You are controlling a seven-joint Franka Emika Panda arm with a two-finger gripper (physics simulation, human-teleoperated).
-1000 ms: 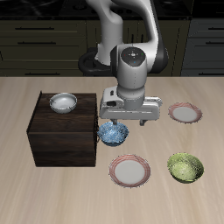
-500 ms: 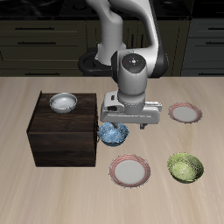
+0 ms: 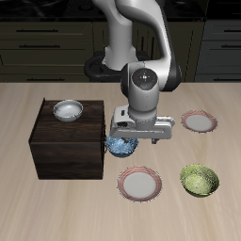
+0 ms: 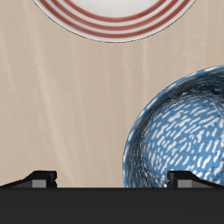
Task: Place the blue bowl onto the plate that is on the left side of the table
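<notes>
The blue bowl (image 3: 120,145), speckled blue and white, stands on the table beside the dark box, partly hidden by my hand. It fills much of the wrist view (image 4: 184,131). My gripper (image 3: 129,139) hovers just above it, open and empty, with one finger over the bowl and the other over bare table; the jaws stand wide apart in the wrist view (image 4: 114,179). The plate (image 3: 199,120), small with a pinkish-red rim, lies farther back, apart from the bowl and the gripper.
A dark wooden box (image 3: 66,151) carries a plain white-grey bowl (image 3: 67,111). A larger pink-rimmed plate (image 3: 139,183) lies near the front edge and also shows in the wrist view (image 4: 114,17). A green bowl (image 3: 200,179) sits beside it.
The gripper has come down and shifted slightly toward the table's front, closer over the blue bowl. The bowl and plates have not moved.
</notes>
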